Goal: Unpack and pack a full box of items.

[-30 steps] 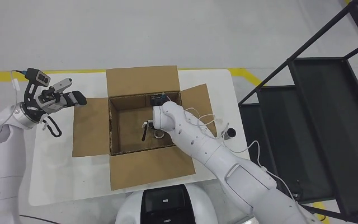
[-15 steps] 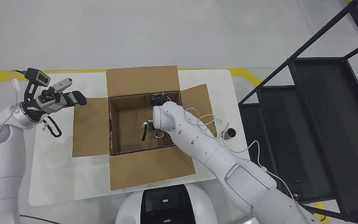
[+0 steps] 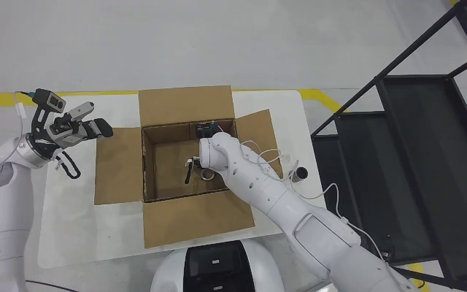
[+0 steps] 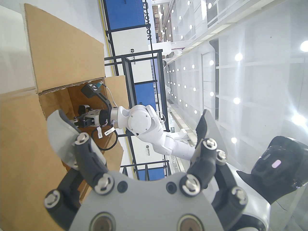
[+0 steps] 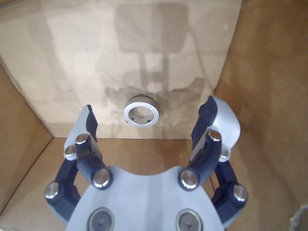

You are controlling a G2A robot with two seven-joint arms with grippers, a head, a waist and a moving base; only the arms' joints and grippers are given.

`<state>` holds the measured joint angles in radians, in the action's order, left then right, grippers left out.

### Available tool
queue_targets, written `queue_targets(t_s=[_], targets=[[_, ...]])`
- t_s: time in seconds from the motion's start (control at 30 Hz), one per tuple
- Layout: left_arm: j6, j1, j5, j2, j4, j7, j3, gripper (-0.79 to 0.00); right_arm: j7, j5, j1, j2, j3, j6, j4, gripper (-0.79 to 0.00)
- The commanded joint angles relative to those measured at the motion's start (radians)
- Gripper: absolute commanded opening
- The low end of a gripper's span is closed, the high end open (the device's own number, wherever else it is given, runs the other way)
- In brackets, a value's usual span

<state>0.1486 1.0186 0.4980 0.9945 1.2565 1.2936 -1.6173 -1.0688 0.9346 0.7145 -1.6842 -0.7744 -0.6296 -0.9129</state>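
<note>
The right gripper point(image 5: 148, 112) hangs inside the cardboard box point(image 5: 264, 73), its black-padded fingers point(image 5: 91, 121) spread wide. A silver metal ring point(image 5: 141, 122) lies flat on the box's pale floor, beyond the fingertips and touching neither.

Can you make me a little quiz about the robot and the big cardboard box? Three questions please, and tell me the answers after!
1. True or false: the right gripper is down inside the cardboard box.
2. Pick one: what lies on the floor of the box? A) a metal ring B) a banana C) a spoon
3. Fill in the gap: the left gripper, held out beside the box, is ____ (open or shut).

Key: 1 true. 2 A. 3 open.
</note>
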Motion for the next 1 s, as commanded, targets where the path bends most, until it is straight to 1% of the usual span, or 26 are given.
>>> queue_targets(t_s=[0.0, 0.47, 0.53, 0.63, 0.77, 0.97], targets=[[0.0, 0.0, 0.0, 0.0, 0.0, 0.0, 0.0, 0.0, 0.0, 0.0, 0.0, 0.0, 0.0, 0.0, 0.0, 0.0], [0.0, 0.0, 0.0, 0.0, 0.0, 0.0, 0.0, 0.0, 0.0, 0.0, 0.0, 0.0, 0.0, 0.0, 0.0, 0.0], [0.0, 0.0, 0.0, 0.0, 0.0, 0.0, 0.0, 0.0, 0.018, 0.007, 0.014, 0.001, 0.007, 0.02, -0.003, 0.0], [0.0, 0.0, 0.0, 0.0, 0.0, 0.0, 0.0, 0.0, 0.02, 0.032, 0.034, 0.003, 0.017, 0.04, -0.025, 0.0], [0.0, 0.0, 0.0, 0.0, 0.0, 0.0, 0.0, 0.0, -0.003, 0.066, 0.059, 0.007, 0.025, 0.036, -0.067, 0.0], [0.0, 0.0, 0.0, 0.0, 0.0, 0.0, 0.0, 0.0, -0.032, 0.088, 0.085, 0.024, -0.016, 0.039, -0.117, 0.0]])
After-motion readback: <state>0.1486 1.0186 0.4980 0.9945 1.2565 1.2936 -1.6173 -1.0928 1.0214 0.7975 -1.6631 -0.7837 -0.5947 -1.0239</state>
